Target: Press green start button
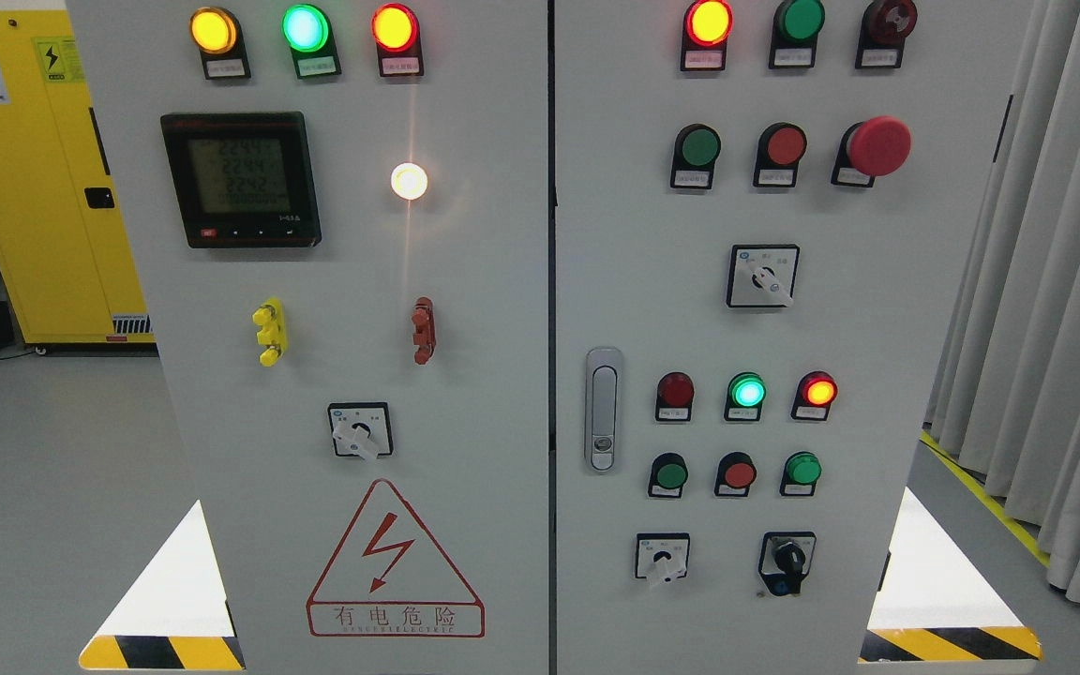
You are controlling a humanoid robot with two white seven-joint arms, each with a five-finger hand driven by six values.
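Observation:
A grey electrical cabinet (502, 394) with two doors fills the head view. On the right door sit several green push buttons: one in the upper row (697, 147), one at the lower left (668, 474) and one at the lower right (802, 469). A lit green lamp (746, 390) glows between a dark red lamp (675, 390) and a lit red lamp (818, 391). Neither of my hands nor any arm shows in the picture.
A red mushroom stop button (877, 146) sticks out at the upper right. Rotary switches (763, 277), a door handle (603, 409) and a key switch (788, 561) stand proud of the panel. A yellow cabinet (34, 187) is at the left, grey curtains (1056, 281) at the right.

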